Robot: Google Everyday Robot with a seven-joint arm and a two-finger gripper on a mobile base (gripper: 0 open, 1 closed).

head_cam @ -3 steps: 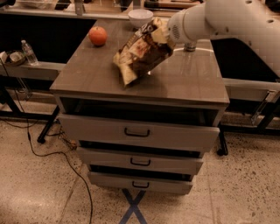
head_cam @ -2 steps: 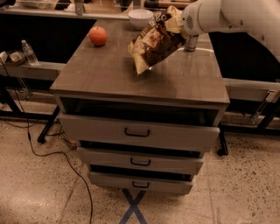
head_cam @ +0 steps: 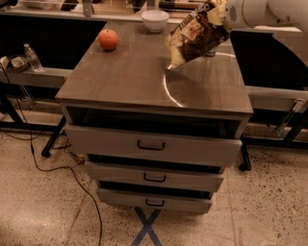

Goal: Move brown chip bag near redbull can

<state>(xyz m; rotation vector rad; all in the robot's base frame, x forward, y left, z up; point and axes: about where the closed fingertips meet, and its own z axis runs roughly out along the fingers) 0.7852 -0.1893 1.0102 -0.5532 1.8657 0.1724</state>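
One brown chip bag (head_cam: 195,36), one orange (head_cam: 108,39), one white bowl (head_cam: 155,20), three drawers (head_cam: 151,146), one end effector (head_cam: 220,12) top right.

Wht rounded arm (head_cam: 263,10) w/ dotted vent (head_cam: 234,13); gripper (head_cam: 220,13) behind brown chip bag (head_cam: 196,34)

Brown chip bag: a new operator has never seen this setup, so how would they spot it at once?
Find the grey drawer cabinet. Over its far right corner the gripper on the white arm holds the brown chip bag in the air. Unlike the orange fruit and white bowl resting on top, it is big, crinkly and dark brown with pale ends.
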